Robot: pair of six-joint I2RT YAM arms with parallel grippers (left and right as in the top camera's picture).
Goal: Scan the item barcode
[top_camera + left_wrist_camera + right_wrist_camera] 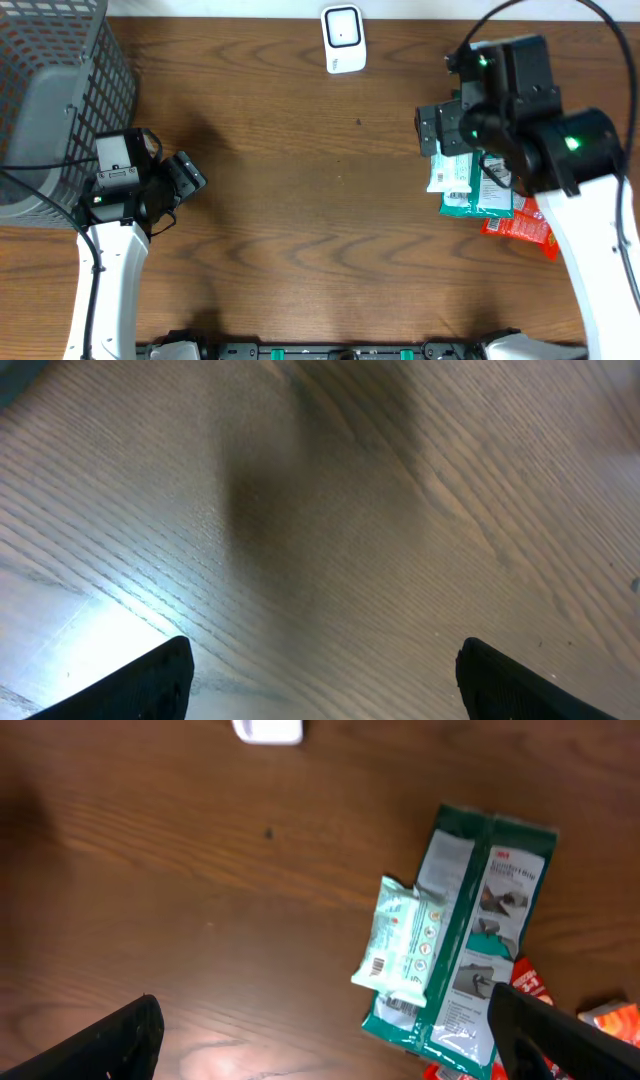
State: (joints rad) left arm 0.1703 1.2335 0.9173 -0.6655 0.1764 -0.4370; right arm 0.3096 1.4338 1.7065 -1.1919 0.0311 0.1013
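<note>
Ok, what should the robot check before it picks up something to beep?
1. Is the right gripper open and empty: ok.
2. Does the small white packet lie on top of the green pack, uncovered: ok.
3. Does its barcode face up: ok.
4. Is the scanner standing at the far edge of the table: ok.
5. Is the left gripper open and away from the packets: ok.
6. Is the right gripper low enough over the packet: not yet.

A small pack (405,945) lies on a larger pack (480,940), under the right gripper (335,1055). The scanner (342,38) stands well ahead, to its left. The basket (50,100) sits just left of the left gripper (188,178).
</note>
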